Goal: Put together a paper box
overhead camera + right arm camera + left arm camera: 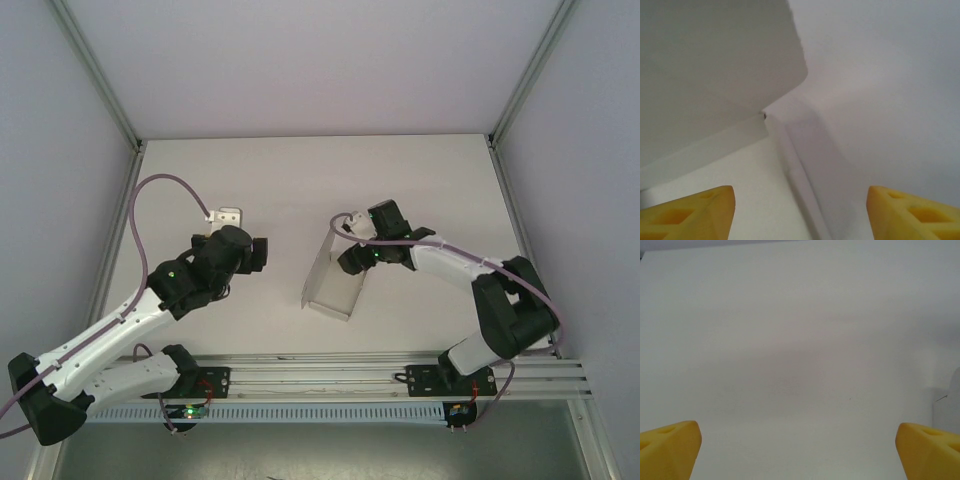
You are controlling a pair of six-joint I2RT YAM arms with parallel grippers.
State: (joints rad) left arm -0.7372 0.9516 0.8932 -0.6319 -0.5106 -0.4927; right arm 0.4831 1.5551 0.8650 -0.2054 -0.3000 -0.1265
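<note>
While paper box (pixel 333 277) sits on table (pixel 430 180), flap (pixel 715 60) raised before right jaws, left jaws well aside; both pairs apart.

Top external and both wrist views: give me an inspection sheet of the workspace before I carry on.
Surface: white table, no marks seen.
Job's things: paper box, not yet closed up, one panel raised, lying mid-table.
Clutter: nothing seen.
Hands: left hand open over bare table; right hand open, the card close in front of it, not clamped.
Cables: purple cable loops off the left arm; second cable runs along the right arm.
Surroundings: pale walls, frame posts, mounting rail at the near edge.
</note>
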